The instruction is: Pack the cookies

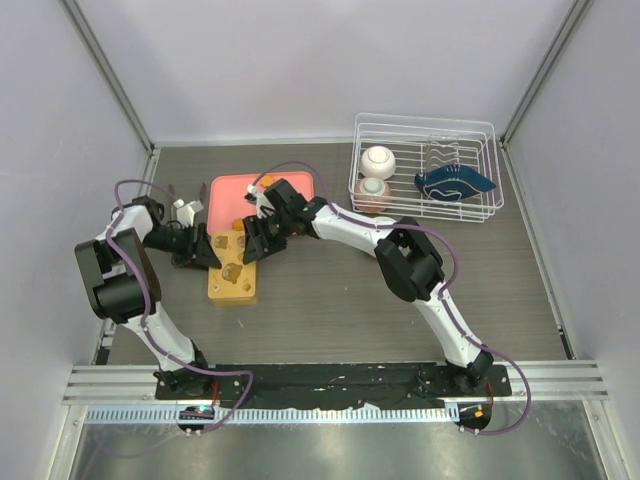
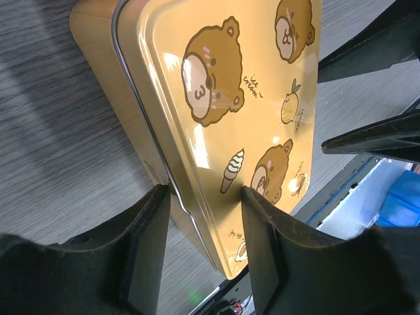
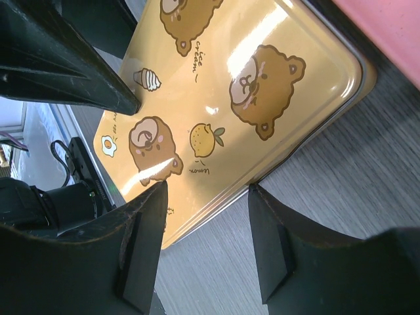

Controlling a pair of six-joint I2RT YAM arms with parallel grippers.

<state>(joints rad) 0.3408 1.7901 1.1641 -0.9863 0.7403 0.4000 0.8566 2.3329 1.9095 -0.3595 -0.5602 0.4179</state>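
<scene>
A yellow tin with a bear-print lid lies left of centre, its lid on. It fills the left wrist view and the right wrist view. My left gripper is open at the tin's left edge, its jaws straddling the lid's rim. My right gripper is open at the tin's right edge, one finger over the lid and the other over the table. No cookies show clearly. A small orange spot lies on the pink tray behind the tin.
A white wire dish rack at the back right holds a white bowl, a pinkish cup and a dark blue dish. A small white object sits by the left arm. Grey walls close in on three sides.
</scene>
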